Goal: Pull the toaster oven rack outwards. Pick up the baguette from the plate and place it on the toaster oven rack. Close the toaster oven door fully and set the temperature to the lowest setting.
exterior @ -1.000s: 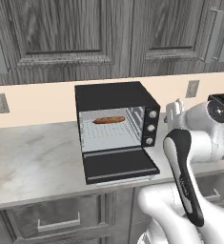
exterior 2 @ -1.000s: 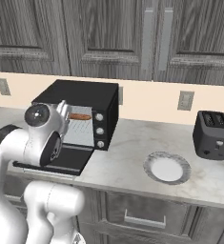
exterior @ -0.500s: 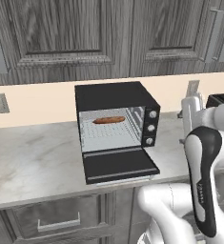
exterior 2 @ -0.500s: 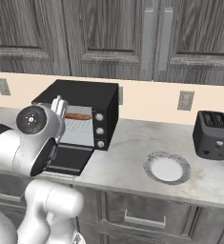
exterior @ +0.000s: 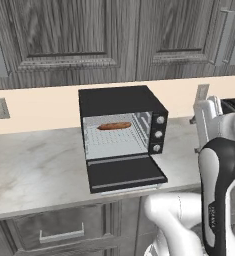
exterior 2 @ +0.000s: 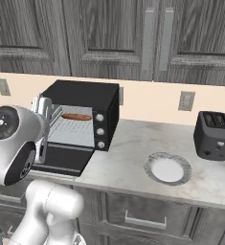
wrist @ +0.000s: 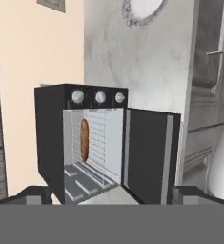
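Inside the toaster oven (exterior: 120, 132) the baguette (exterior: 114, 126) already lies on the rack (exterior: 111, 142), so with my claw (wrist: 111, 193) spread and empty, the door (exterior: 125, 174) and knob remain.

You're in a rendered home kitchen: grey wood cabinets (exterior: 64, 35) above a marbled counter (exterior 2: 128, 158), drawers below, wall outlets (exterior 2: 185, 100), a toaster oven (exterior: 121, 132) left and a slot toaster (exterior 2: 213, 135) far right.
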